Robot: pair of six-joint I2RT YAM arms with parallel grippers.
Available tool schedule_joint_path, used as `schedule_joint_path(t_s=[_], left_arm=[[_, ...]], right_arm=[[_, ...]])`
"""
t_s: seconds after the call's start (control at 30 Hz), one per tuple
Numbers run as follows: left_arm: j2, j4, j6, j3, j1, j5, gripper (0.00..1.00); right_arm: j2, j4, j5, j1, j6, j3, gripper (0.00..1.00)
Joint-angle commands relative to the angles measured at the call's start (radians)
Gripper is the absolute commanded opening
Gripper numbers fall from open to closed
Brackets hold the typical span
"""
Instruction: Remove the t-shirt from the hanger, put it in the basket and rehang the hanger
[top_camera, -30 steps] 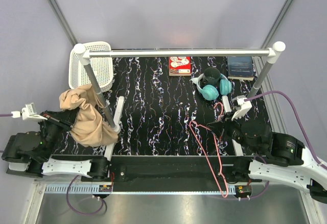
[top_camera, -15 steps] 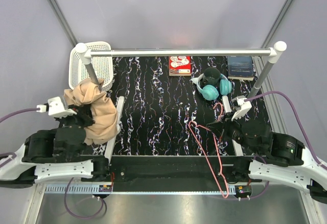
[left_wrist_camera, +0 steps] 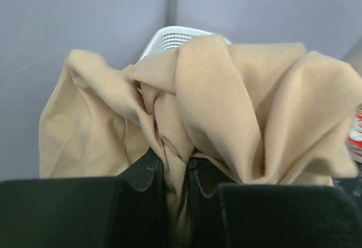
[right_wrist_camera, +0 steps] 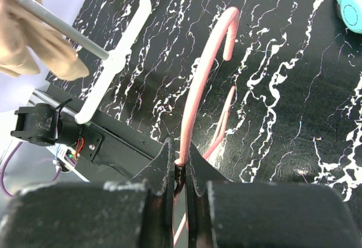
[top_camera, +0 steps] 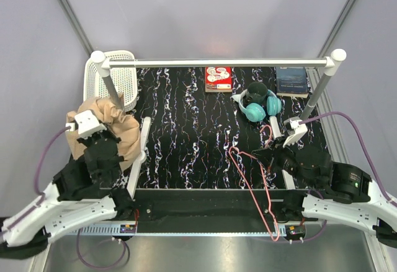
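The t-shirt (left_wrist_camera: 215, 107) hung bunched in the left gripper's (left_wrist_camera: 176, 187) closed jaws over the table's (top_camera: 186, 129) left edge, against the white rail's post (top_camera: 110, 89) and just in front of the white mesh basket (top_camera: 124, 67). Its loose folds could snag that post or slip from so narrow a pinch. The pink wire hanger (right_wrist_camera: 194, 92), bare of cloth, lay pinched in the right gripper's (right_wrist_camera: 180, 172) shut jaws, and might twist or catch the table's near edge.

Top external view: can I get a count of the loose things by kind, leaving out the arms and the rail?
t-shirt: 1
hanger: 1
basket: 1
headphones: 1
mug: 1
book: 1
red packet: 1
Total: 7
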Motion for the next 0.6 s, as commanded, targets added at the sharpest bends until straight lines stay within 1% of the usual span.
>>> schedule_joint_path(t_s=[0.0,0.03,0.07,0.1,0.13,0.2,0.23,0.33,0.37,0.4,0.43,0.47,0.5,0.53,0.57], left_arm=[[0.118,0.010,0.026,0.025,0.293,0.126,0.00],[0.145,-0.018,-0.047,0.047,0.371,0.244,0.00],[0.168,-0.039,-0.067,0.079,0.502,0.310,0.00],[0.178,-0.036,-0.078,0.080,0.551,0.360,0.00],[0.169,-0.018,-0.071,0.070,0.582,0.418,0.00],[0.130,0.073,-0.037,0.017,0.607,0.444,0.00],[0.087,0.089,-0.022,0.002,0.611,0.457,0.00],[0.064,0.100,-0.006,-0.020,0.639,0.467,0.00],[0.065,0.105,0.003,-0.025,0.668,0.484,0.00],[0.067,0.117,0.012,-0.026,0.688,0.510,0.00],[0.073,0.118,0.012,-0.026,0.714,0.574,0.00],[0.088,0.118,0.009,-0.020,0.779,0.617,0.00],[0.097,0.120,-0.001,-0.016,0.819,0.715,0.00],[0.105,0.122,-0.004,-0.009,0.903,0.768,0.00],[0.123,0.126,-0.008,-0.005,0.950,0.817,0.00]], right_arm=[[-0.010,0.052,-0.004,0.001,-0.020,-0.001,0.00],[-0.009,0.052,-0.003,0.001,-0.021,-0.001,0.00],[-0.007,0.052,-0.006,-0.001,-0.024,0.002,0.00],[-0.009,0.051,-0.010,-0.001,-0.026,0.001,0.00],[-0.007,0.052,-0.012,0.001,-0.028,0.002,0.00],[-0.007,0.052,-0.012,-0.001,-0.032,0.006,0.00],[-0.007,0.054,-0.012,0.001,-0.034,0.006,0.00],[-0.007,0.054,-0.012,0.001,-0.038,0.007,0.00],[-0.007,0.054,-0.013,0.001,-0.037,0.006,0.00],[-0.007,0.055,-0.015,-0.001,-0.038,0.004,0.00],[-0.006,0.054,-0.018,0.001,-0.037,0.003,0.00],[-0.007,0.055,-0.018,-0.001,-0.037,0.001,0.00],[-0.007,0.054,-0.017,0.001,-0.037,-0.002,0.00],[-0.007,0.054,-0.018,0.001,-0.035,-0.005,0.00],[-0.009,0.054,-0.020,0.001,-0.034,-0.005,0.00]])
